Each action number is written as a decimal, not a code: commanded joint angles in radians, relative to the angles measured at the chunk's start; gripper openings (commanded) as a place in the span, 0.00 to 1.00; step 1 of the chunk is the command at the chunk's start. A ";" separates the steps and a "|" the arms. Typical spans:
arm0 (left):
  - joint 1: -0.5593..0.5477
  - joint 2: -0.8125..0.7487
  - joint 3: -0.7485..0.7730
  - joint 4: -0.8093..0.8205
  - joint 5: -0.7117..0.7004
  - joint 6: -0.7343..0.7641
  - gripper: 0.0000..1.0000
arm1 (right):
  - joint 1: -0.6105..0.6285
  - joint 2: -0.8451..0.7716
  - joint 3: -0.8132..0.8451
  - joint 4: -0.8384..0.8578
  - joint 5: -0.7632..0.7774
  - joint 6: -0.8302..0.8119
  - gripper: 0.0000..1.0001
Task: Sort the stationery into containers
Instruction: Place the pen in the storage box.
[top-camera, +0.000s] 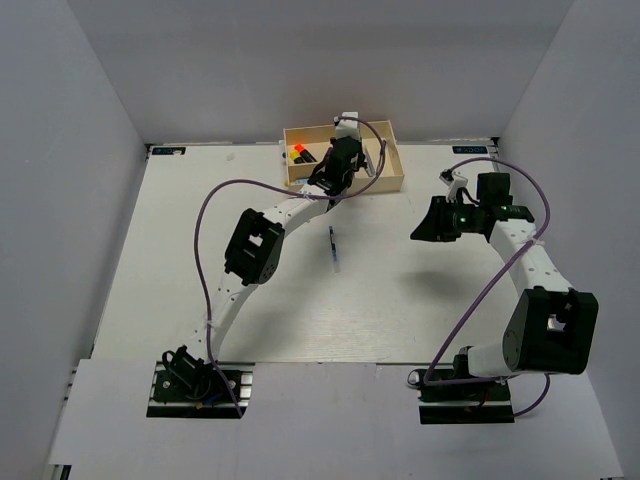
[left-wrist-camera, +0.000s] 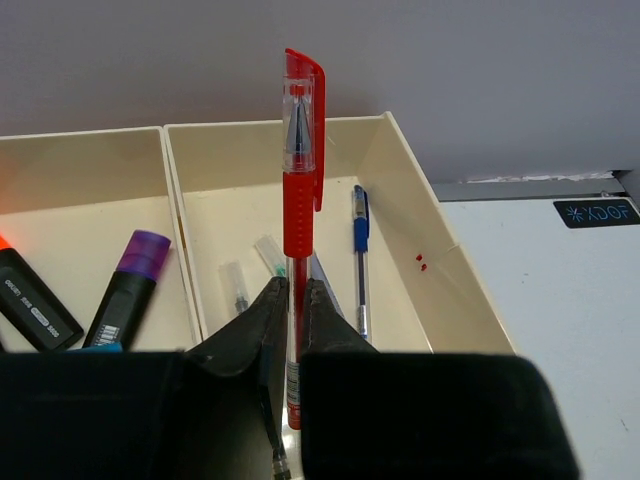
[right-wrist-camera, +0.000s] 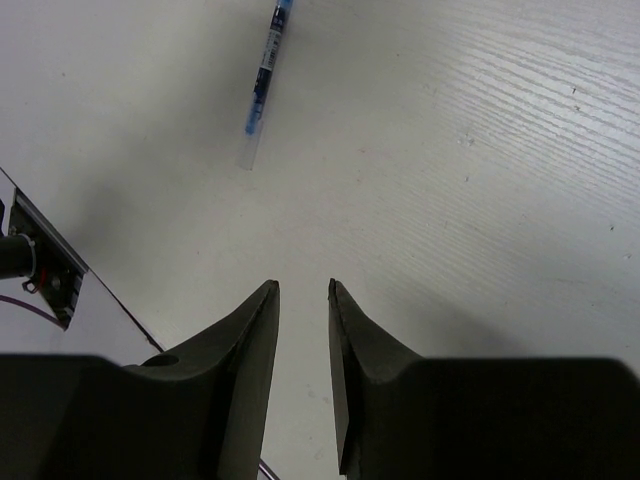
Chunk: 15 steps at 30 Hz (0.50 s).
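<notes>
Red pen (left-wrist-camera: 299, 200) barrel partly hidden between left fingers (left-wrist-camera: 262, 328).

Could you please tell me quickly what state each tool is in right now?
Left tool: closed on a red pen.
Right tool: slightly open, holding nothing.

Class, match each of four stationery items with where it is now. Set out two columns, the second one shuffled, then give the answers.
Items:
1. red pen
2. blue-capped pen
3. purple-ended highlighter
4. lone blue pen

Places:
A. flat on the table
B. tray, left-hand compartment in the left wrist view
C. gripped by the left tool
D. tray, right-hand compartment in that view

Pairs: 1-C, 2-D, 3-B, 4-A.
</notes>
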 joint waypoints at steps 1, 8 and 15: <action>-0.007 -0.009 0.008 0.018 0.015 -0.037 0.06 | -0.006 -0.024 0.000 0.034 -0.020 0.009 0.32; -0.007 -0.003 -0.012 0.008 0.021 -0.034 0.09 | -0.011 -0.017 -0.004 0.034 -0.027 0.014 0.32; -0.007 -0.006 -0.029 -0.032 0.049 -0.053 0.07 | -0.014 -0.009 -0.002 0.034 -0.030 0.015 0.32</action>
